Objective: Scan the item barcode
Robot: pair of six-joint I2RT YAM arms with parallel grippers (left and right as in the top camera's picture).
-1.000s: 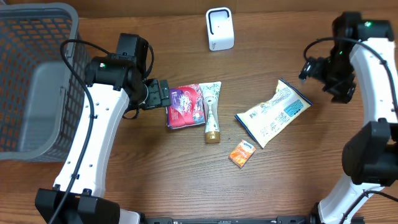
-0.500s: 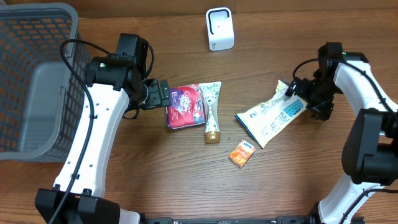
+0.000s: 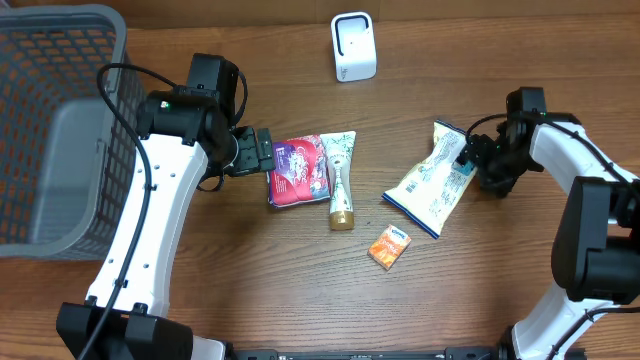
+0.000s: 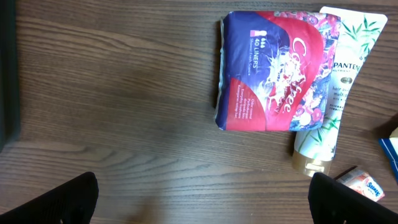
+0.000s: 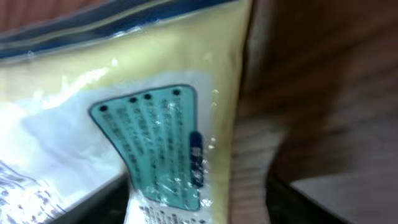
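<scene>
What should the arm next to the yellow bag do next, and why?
Probably close the right gripper firmly on the yellow bag. Its jaws sit at the bag's edge, but a firm pinch isn't clear yet. The bag is well apart from the white scanner, so it needs gripping before any lift.

Counted on one wooden table (image 3: 250, 300): one grey mesh basket (image 3: 110, 60); one white scanner (image 3: 353, 46); one red-and-purple liner pack (image 3: 297, 170); one white tube (image 3: 340, 170) with a gold cap; one cream snack bag (image 3: 437, 180) edged in blue; one small orange box (image 3: 389, 245); four loose packaged items in all, no two alike; two white robot arms, left arm (image 3: 160, 200) and right arm (image 3: 585, 150); in the left wrist view, two items whole, the liner pack and tube, plus corners of two more.
</scene>
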